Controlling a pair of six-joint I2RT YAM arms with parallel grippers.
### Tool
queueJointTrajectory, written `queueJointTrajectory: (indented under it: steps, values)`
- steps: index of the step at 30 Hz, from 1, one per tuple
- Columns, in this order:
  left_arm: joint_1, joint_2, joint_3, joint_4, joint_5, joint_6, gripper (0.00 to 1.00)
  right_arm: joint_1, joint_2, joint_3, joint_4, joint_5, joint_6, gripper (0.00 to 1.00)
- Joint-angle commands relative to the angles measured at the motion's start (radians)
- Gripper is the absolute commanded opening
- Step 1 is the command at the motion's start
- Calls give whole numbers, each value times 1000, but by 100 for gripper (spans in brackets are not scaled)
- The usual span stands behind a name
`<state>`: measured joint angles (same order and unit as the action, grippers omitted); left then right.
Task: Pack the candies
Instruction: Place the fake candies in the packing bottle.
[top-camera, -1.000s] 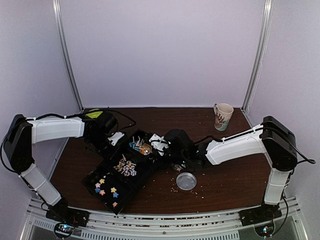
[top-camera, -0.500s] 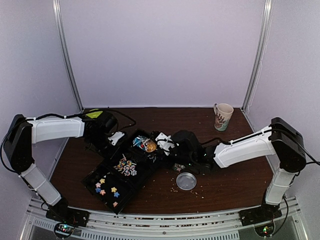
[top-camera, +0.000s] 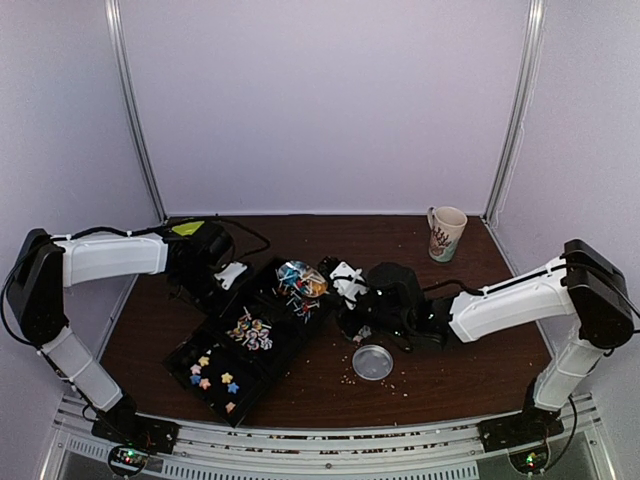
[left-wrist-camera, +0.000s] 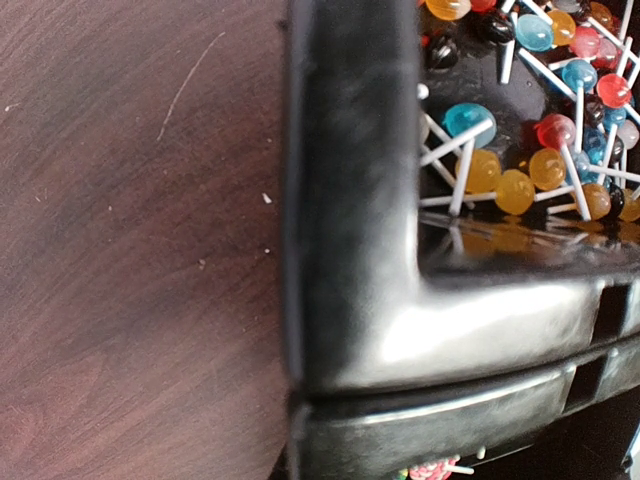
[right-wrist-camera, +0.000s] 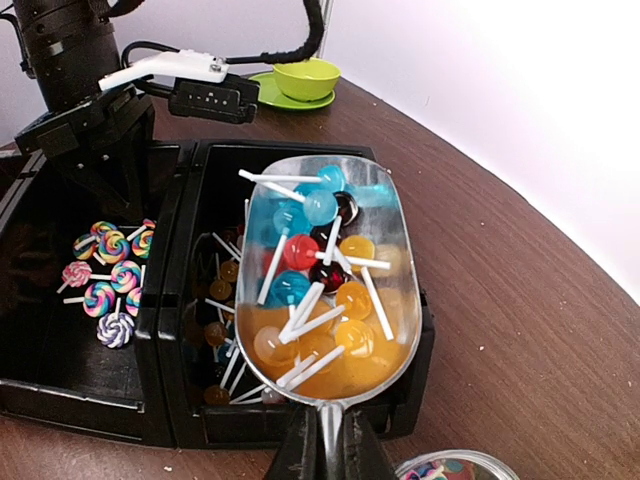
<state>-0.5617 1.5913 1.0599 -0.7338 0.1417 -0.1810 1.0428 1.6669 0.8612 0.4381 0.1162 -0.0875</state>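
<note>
A black three-compartment tray (top-camera: 178, 352) lies left of centre. Its far compartment holds ball lollipops (left-wrist-camera: 515, 190), the middle one swirl lollipops (right-wrist-camera: 108, 285), the near one small star sweets (top-camera: 212, 372). My right gripper (right-wrist-camera: 327, 452) is shut on the handle of a clear scoop (right-wrist-camera: 385, 215), which is heaped with ball lollipops and held above the far compartment (top-camera: 300, 280). My left gripper (right-wrist-camera: 105, 170) grips the tray's far rim (left-wrist-camera: 350, 250); its fingers are hidden in the left wrist view. Tiny multicoloured candies lie in a round clear container (top-camera: 373, 361).
A patterned mug (top-camera: 446, 232) stands at the back right. A green bowl on a plate (right-wrist-camera: 305, 78) sits at the back left behind the left arm. Pale crumbs are scattered on the brown table around the round container.
My right gripper has drawn back to the right and lifted the scoop, now full of lollipops, above the far compartment. The left arm and the tray have not moved.
</note>
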Motion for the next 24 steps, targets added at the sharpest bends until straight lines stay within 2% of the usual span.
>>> queueJointTrajectory:
  steps: [1,10,24]
  values:
    - [15,-56,38,57,53,-6,0,3,-96,-41,53,41,-5,0]
    - [34,-59,38,51,52,-9,0,2,-293,-106,-119,110,10,0]
    - [38,-71,38,48,38,-9,0,2,-489,-73,-579,193,132,0]
